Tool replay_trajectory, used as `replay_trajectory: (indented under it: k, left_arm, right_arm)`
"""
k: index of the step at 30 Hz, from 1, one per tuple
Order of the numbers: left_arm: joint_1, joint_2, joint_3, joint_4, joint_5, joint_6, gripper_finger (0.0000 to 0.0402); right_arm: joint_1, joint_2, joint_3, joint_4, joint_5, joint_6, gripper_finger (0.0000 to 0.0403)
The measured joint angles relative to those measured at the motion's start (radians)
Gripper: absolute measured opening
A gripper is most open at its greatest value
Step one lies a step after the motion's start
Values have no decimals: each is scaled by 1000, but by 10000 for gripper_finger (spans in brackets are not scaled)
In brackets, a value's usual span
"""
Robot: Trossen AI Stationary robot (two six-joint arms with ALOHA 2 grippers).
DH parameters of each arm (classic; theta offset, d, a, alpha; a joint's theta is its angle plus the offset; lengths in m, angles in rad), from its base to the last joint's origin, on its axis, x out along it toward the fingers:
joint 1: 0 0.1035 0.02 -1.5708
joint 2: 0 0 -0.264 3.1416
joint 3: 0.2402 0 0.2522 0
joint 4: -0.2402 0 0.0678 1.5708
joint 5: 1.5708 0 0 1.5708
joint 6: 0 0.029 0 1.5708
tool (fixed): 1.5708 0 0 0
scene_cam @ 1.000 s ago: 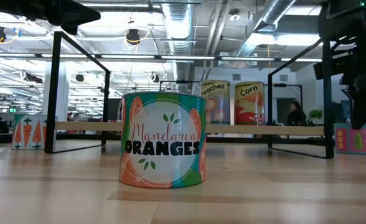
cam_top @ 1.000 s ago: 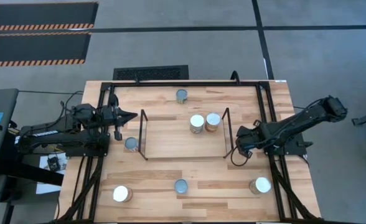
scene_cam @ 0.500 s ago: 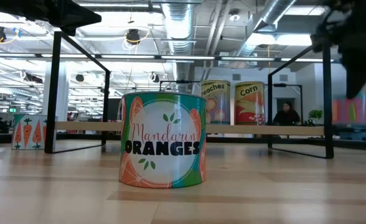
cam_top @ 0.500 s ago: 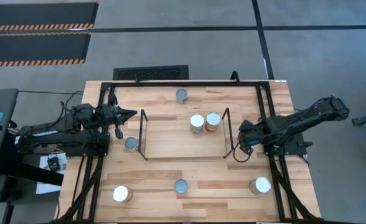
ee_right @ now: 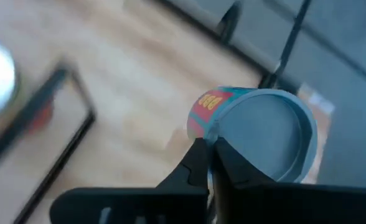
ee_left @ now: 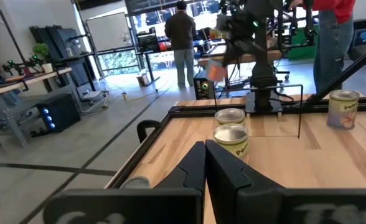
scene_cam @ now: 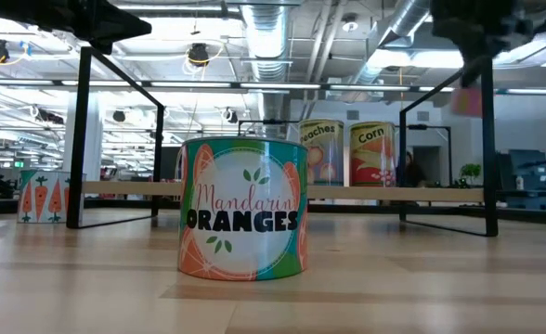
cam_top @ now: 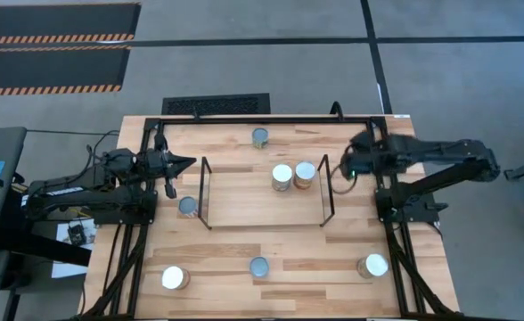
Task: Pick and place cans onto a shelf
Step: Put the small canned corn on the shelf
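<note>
Right now my right gripper (cam_top: 353, 166) pinches a red-labelled can (ee_right: 258, 134) right of the shelf (cam_top: 264, 214), upper right of the high view. My left gripper (cam_top: 187, 163), pressed together, waits at the desk's (cam_top: 244, 245) left edge.

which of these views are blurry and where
Low view: the right gripper is smeared by motion, while the Mandarin Oranges can is sharp. Right wrist view: the held can is clear and the shelf behind it is streaked. High view: crisp overall.
</note>
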Motion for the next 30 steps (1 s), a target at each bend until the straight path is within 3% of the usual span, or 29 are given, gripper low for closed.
replay_trajectory:
  k: [3, 7, 11, 14, 23, 30]
  left_arm:
    - [0, 0, 0, 0, 0, 0, 0]
    - [0, 0, 0, 0, 0, 0, 0]
    - [0, 0, 0, 0, 0, 1, 0]
    - [0, 0, 0, 0, 1, 1, 0]
    - [0, 0, 0, -8, 1, 4, 0]
    - [0, 0, 0, -25, 1, 4, 0]
  right_arm:
    - [-84, 34, 102, 34, 93, -127, 13]
    - [-169, 95, 211, 278, 107, -467, 13]
    - [-210, 202, 277, 603, -46, -837, 14]
    - [-217, 316, 340, 734, -168, -1016, 14]
    - [-178, 703, 575, 744, -413, -1292, 14]
    - [-97, 859, 664, 630, -466, -1349, 14]
